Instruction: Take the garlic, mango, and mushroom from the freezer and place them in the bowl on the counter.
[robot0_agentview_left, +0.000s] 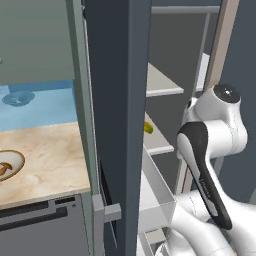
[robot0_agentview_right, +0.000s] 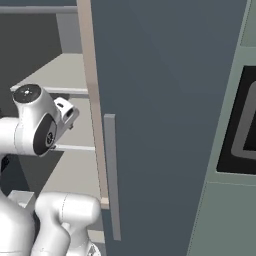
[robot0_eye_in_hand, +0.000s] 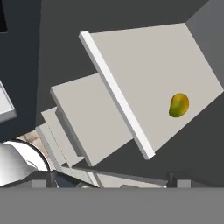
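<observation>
While the arm reaches into the open freezer (robot0_agentview_left: 117, 100), the mango (robot0_eye_in_hand: 179, 105) lies alone on a pale grey shelf (robot0_eye_in_hand: 153, 74), well apart from the gripper (robot0_eye_in_hand: 111, 180), whose jaws stand spread wide with nothing between them. In the hand view the fruit sits up and to the right of the gap between the two dark fingertips (robot0_eye_in_hand: 176, 178), toward the far edge of its shelf, past the shelf's white front lip. That offset is what the coming move seems to turn on: the hand would need to travel forward over the lip and swing toward the fruit's side before the jaws could straddle it. The mango's long axis runs roughly up and down in the hand view, tilted slightly, so a grasp across its short width looks the easier one; how the jaws line up with that axis cannot be told for sure.

From the left base view, a sliver of yellow-green shows on a middle shelf just past the freezer's dark door edge, left of the arm's elbow. The bowl (robot0_agentview_left: 16, 158) rests far off to the left on the counter (robot0_agentview_left: 50, 155), already holding something orange.
</observation>
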